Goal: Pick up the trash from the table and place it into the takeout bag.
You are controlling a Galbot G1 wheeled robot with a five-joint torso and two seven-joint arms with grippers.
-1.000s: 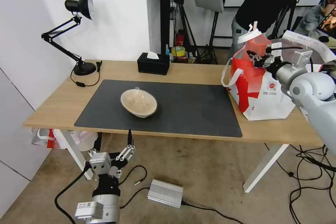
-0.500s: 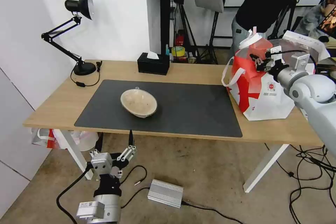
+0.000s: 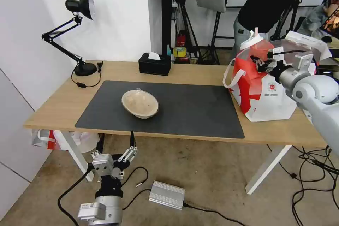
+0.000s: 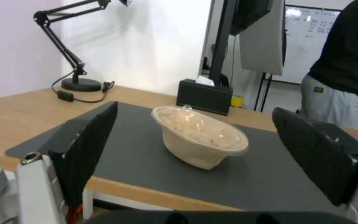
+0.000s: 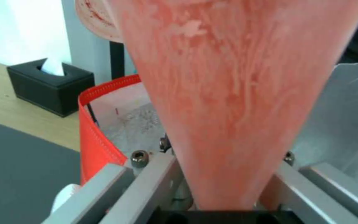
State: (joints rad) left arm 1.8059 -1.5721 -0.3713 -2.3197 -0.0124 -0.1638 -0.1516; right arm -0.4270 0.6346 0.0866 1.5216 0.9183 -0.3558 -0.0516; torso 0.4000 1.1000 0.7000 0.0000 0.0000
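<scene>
- Desk lamp [image 3: 79,35] at approx 10 o'clock on the surface [image 3: 53,107], black, arm bent, base by the back-left corner.
- Left tool [image 3: 114,145] low at 7 o'clock, below the surface's front edge, over the floor; fingers spread wide, nothing betw them. In left wrist view its two black pads [image 4: 90,137] frame the beige bowl w/o touching it.
- Beige bowl [image 3: 140,103] sits tilted on the dark grey mat [image 3: 197,113], left of centre, soiled inside.
- Black tissue box [image 3: 154,64] at 12 o'clock, near the back edge, behind the mat.
- Takeout bag [image 3: 263,91] at 2 o'clock, standing on the surface just right of the mat, mouth open, white strap hanging on its left side.
- Right tool [image 3: 261,61] at the bag's mouth, clamped on the red cup [image 3: 257,46]; cup leans, white lid up, its lower part at the bag's rim. Right wrist view: cup body [image 5: 237,93] wedged betw the metal fingers, foil lining behind.
</scene>
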